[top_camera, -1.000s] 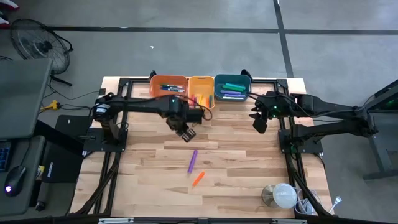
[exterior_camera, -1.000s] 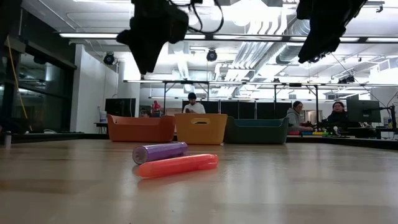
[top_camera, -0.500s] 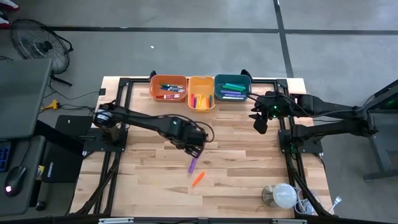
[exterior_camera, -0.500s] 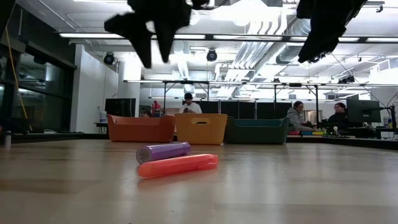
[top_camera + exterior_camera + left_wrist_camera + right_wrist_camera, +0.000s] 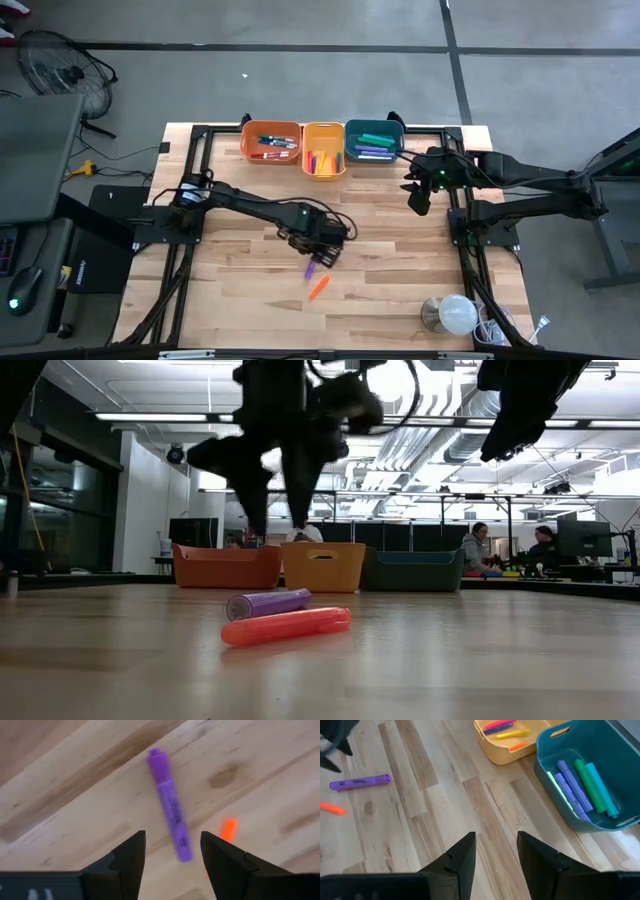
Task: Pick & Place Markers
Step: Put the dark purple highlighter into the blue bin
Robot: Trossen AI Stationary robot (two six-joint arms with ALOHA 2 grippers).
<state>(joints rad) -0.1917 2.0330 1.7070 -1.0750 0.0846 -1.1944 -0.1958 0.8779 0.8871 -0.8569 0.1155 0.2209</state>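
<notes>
Nearest my low camera, well inside the tabletop's [image 5: 240, 290] front edge, I see the orange marker [image 5: 287, 626] lying flat on the wood, and just behind it the purple marker [image 5: 268, 603], also flat; from overhead the two lie close together but apart, the purple one [image 5: 314, 267] toward the middle of the tabletop and the orange one [image 5: 318, 288] toward the front edge. My left gripper [image 5: 325, 252] hangs directly above the purple marker with its fingers about half open and empty; through the left wrist camera the two dark fingers [image 5: 127, 857] stand on either side of one end of the purple marker [image 5: 170, 805], not touching it. My right gripper [image 5: 418, 196] waits near the right edge of the tabletop, raised off the wood, its fingers parted and holding nothing. Along the back edge stand three bins side by side: the orange bin [image 5: 271, 143] with several markers inside, the yellow bin [image 5: 323, 150] with pink, yellow and orange markers, and the teal bin [image 5: 373, 143] with purple and green markers. At the front right corner lies a white lamp [image 5: 452, 314].
</notes>
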